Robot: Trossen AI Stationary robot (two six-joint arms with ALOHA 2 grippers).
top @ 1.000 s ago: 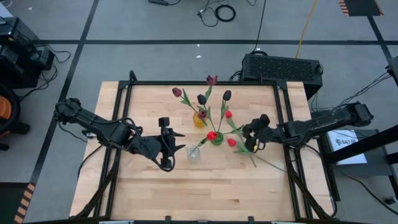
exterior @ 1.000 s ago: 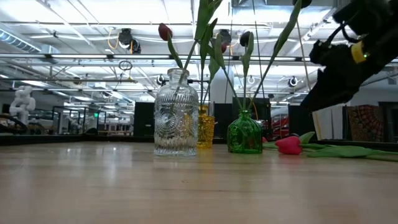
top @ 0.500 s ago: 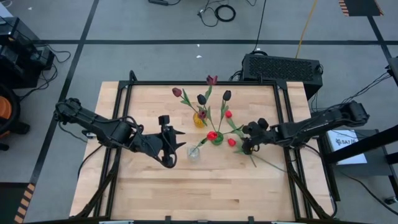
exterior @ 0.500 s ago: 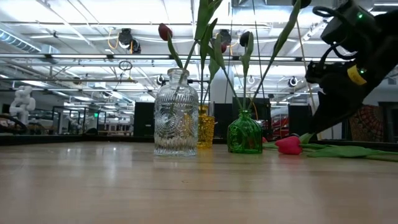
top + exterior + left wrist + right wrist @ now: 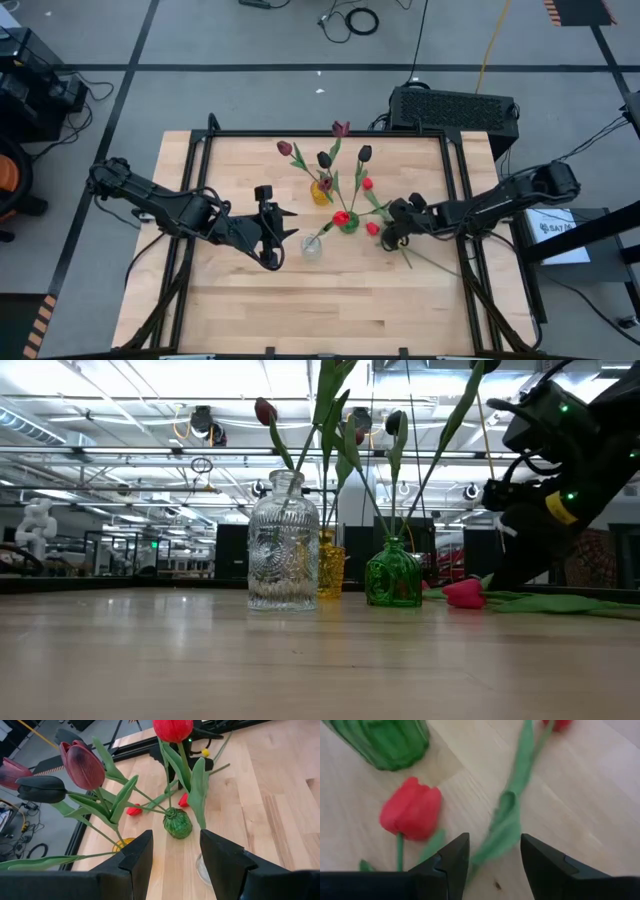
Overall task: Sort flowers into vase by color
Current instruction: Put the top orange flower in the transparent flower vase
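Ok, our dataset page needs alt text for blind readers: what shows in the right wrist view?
A red tulip lies on the wooden table, another's green stem passing between the right gripper's open dark fingers. A green glass vase stands just beyond.

Floor [image 5: 250, 80]: grey, crossed by dark tape lines.
Cables [image 5: 350, 20]: coiled, far side.
Black box [image 5: 455, 108]: beyond tabletop's far right corner.
Ceiling lights [image 5: 150, 380]: bright overhead panels.

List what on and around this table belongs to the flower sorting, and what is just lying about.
Job:
- red tulip lying on the table
- green vase, yellow vase, clear vase
- tulips already in vases
- right claw low over the loose stem
- left claw, open, by the clear vase

Lying about:
- black box
- floor cables
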